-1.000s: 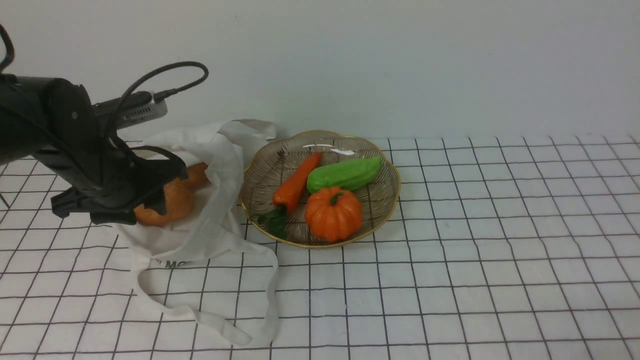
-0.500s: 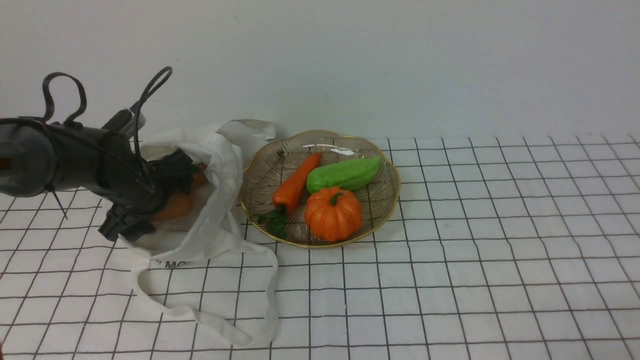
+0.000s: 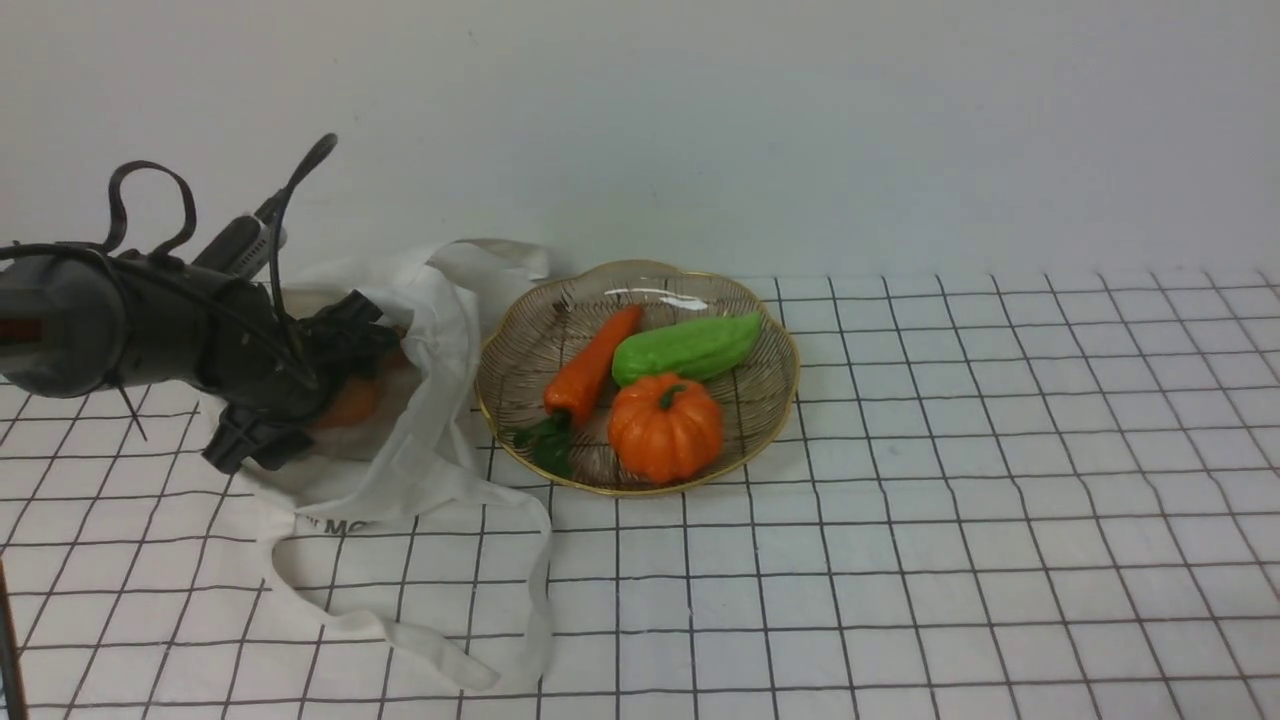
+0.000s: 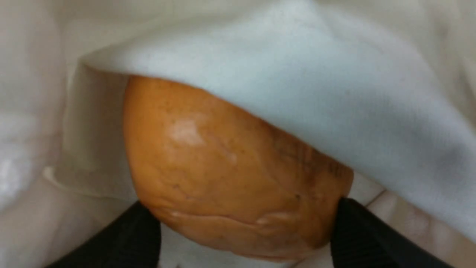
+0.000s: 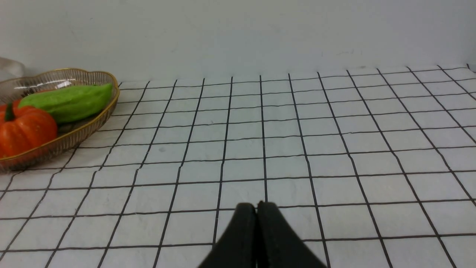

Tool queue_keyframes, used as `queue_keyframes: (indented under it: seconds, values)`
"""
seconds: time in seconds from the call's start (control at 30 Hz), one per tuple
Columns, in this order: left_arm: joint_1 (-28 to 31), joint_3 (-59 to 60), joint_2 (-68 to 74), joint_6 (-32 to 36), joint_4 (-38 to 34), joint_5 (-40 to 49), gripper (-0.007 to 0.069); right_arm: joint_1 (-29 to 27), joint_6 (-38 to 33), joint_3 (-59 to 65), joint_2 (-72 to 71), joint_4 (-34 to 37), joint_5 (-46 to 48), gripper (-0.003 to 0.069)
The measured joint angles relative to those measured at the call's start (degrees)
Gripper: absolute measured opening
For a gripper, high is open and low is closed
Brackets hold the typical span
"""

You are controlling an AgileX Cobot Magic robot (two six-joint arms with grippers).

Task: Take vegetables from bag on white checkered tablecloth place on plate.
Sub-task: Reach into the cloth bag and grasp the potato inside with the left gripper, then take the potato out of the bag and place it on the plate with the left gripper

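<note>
Left tool (image 4: 245, 212) closing around smooth, speckled oval potato (image 4: 208, 149) in creased cloth bag (image 3: 442, 325), right tool (image 5: 257, 205) clenched

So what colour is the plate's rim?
Gold, on the plate; the front view shows it best.

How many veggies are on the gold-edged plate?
3: a carrot at the left, a green vegetable behind, and a pumpkin in front. None seem hidden.

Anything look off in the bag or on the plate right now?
Nothing spilled or visibly damaged. One oddity: in the left wrist view, a fold of the bag drapes over part of the potato between the left gripper's fingers, so it might snag. The plate looks normal.
</note>
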Motion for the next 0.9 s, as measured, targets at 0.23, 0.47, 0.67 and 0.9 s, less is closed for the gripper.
queue_keyframes:
  seconds: [0.23, 0.47, 0.67, 0.9]
  values:
    - [0.0, -0.18, -1.13, 0.3, 5.48, 4.73, 0.053, 0.0, -0.05, 0.0, 0.0, 0.0, 0.0, -0.0015]
    - [-0.55, 0.07, -8.8, 10.25, 5.85, 16.9, 0.0527, 0.0, -0.05, 0.0, 0.0, 0.0, 0.0, -0.0015]
    - [-1.48, 0.07, -13.32, 26.76, -2.79, 28.9, 0.0527, 0.0, -0.05, 0.0, 0.0, 0.0, 0.0, -0.0015]
    - [-1.48, 0.07, -14.04, 45.09, -16.5, 36.26, 0.0517, 0.0, -0.05, 0.0, 0.0, 0.0, 0.0, -0.0015]
